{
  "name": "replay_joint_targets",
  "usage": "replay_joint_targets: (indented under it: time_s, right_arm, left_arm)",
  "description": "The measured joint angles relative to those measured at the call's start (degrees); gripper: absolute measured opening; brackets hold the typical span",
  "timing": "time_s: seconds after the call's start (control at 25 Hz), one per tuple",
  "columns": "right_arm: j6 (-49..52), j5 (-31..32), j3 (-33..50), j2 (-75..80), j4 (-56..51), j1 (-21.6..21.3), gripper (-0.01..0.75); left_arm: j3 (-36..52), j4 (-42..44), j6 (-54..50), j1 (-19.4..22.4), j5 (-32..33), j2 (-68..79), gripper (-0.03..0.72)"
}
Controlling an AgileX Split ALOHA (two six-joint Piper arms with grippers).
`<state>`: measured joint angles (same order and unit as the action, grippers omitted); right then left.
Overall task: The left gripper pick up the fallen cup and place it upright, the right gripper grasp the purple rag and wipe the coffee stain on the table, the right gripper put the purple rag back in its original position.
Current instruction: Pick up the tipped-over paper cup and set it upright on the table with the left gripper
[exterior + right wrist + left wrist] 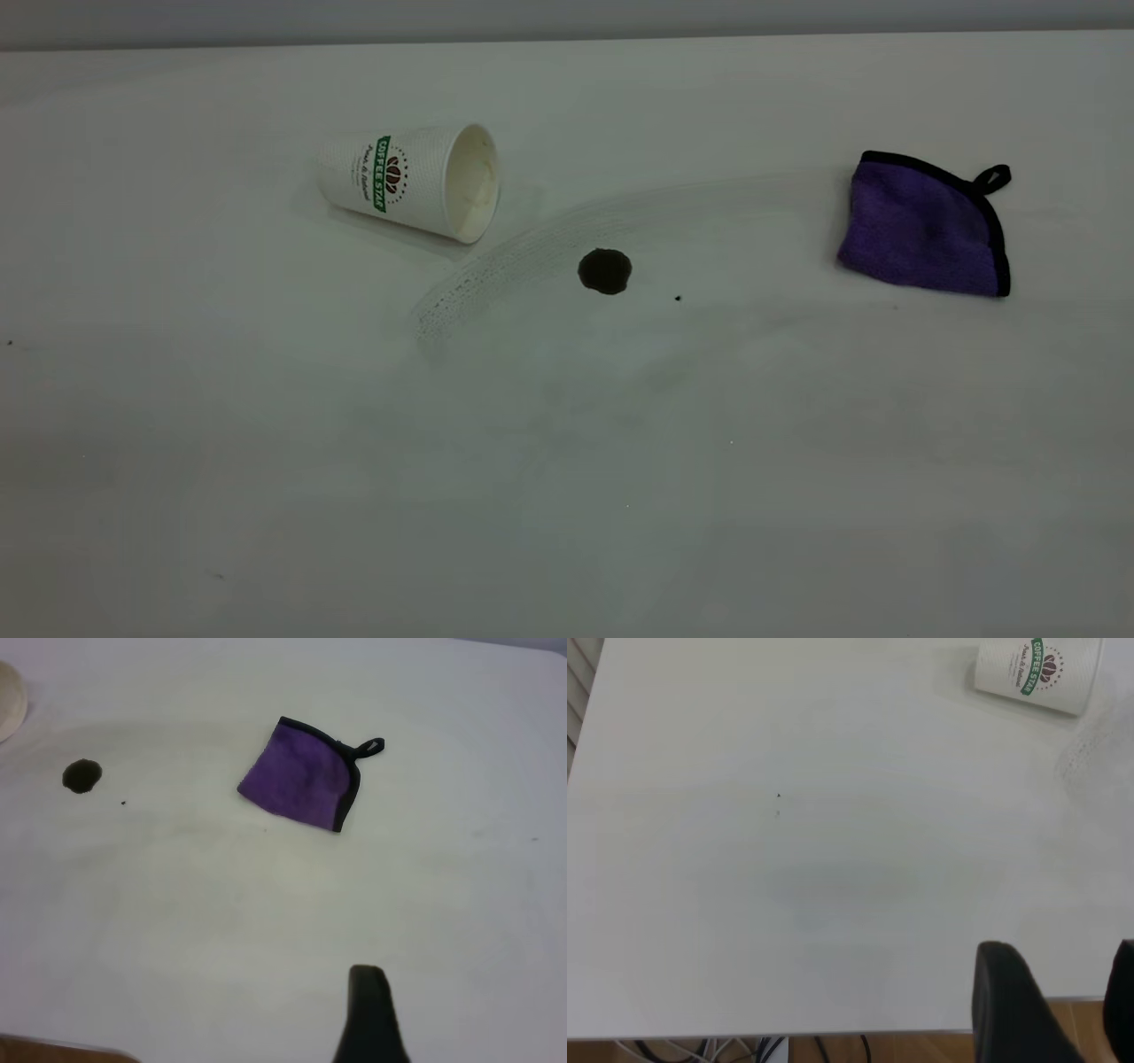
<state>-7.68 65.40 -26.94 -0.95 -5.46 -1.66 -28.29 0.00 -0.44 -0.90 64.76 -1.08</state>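
The white ribbed cup [407, 180] lies on its side at the table's [567, 461] back left, mouth towards the right. It also shows far off in the left wrist view [1036, 673]. The dark round coffee stain [605, 270] sits just right of the cup's mouth. The folded purple rag [921, 226] lies flat at the right, loop at its far corner. Neither gripper shows in the exterior view. My left gripper [1063, 948] is open and empty above the table's near edge, far from the cup. My right gripper [368, 1014] hovers short of the rag [301, 784] and stain [81, 775].
A tiny black speck [678, 299] lies just right of the stain. Faint grey smear marks [496, 266] arc from below the cup towards the rag. The table's near edge [833, 1034] shows in the left wrist view, with wooden floor and cables below.
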Motion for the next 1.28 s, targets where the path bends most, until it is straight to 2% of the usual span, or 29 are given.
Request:
replay_joint_targets:
  time_s: [1.12, 1.28]
  right_arm:
    - [0.00, 0.00, 0.00, 0.00, 0.00, 0.00, 0.588]
    - [0.00, 0.00, 0.00, 0.00, 0.00, 0.00, 0.588]
  left_arm:
    - [0.00, 0.00, 0.04, 0.00, 0.00, 0.00, 0.329]
    - [-0.44, 3.70, 0.04, 0.00, -0.11, 1.11, 0.329]
